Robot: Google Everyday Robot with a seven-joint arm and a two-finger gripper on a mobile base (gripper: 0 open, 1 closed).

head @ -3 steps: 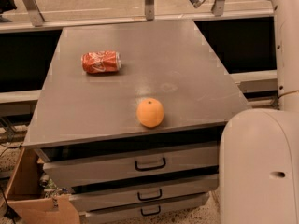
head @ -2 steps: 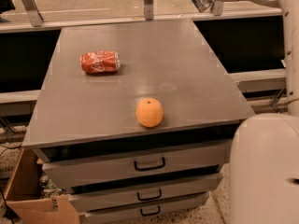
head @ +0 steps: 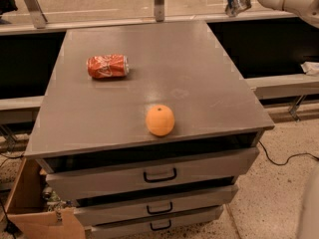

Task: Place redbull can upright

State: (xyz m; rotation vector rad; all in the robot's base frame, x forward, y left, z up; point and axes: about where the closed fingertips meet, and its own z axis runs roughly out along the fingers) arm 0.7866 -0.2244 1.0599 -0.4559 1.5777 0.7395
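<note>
Early stage: the end effector (head: 236, 9), above the far right corner of the grey table (head: 199, 83), appears to clasp the slim silver redbull can (head: 238, 1), not yet set down upright.

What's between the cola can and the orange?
Bare tabletop, in the camera view. The gripper hangs high at the far right, beyond the table's back edge.
</note>
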